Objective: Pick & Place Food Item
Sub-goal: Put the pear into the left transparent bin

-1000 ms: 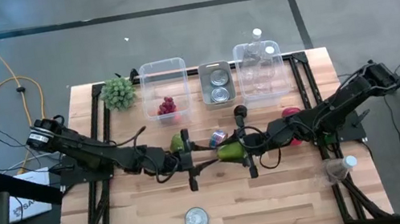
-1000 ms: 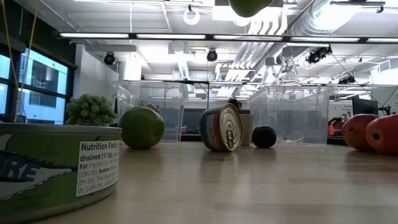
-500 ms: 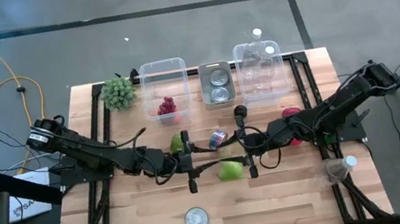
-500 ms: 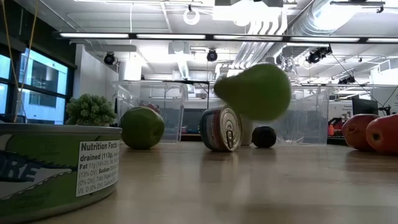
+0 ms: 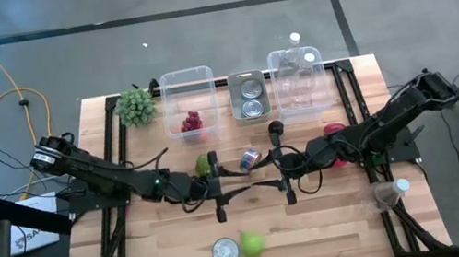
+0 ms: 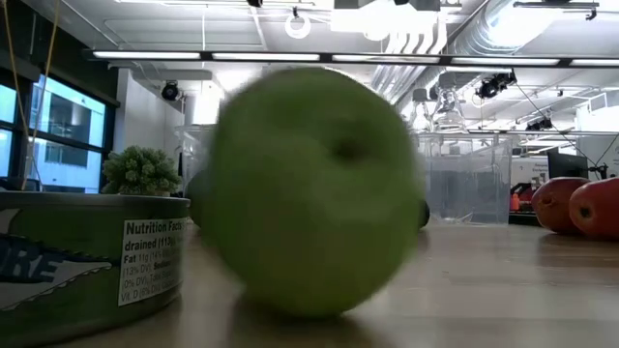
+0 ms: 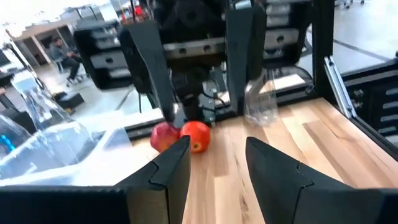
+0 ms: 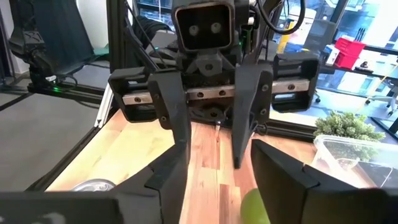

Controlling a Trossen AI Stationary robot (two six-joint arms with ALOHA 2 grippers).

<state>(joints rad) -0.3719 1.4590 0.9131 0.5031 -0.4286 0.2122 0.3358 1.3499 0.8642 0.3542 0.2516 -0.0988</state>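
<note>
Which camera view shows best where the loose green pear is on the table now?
The high view: the green pear lies beside the tin can, near the table's front edge, apart from both grippers. In the low view the pear fills the picture, blurred. The left wrist view does not show it; the right wrist view shows only a green shape I cannot identify.

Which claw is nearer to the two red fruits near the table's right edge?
Right. The right claw is nearer to the red fruits; the left claw is farther away, at the table's middle.
</note>
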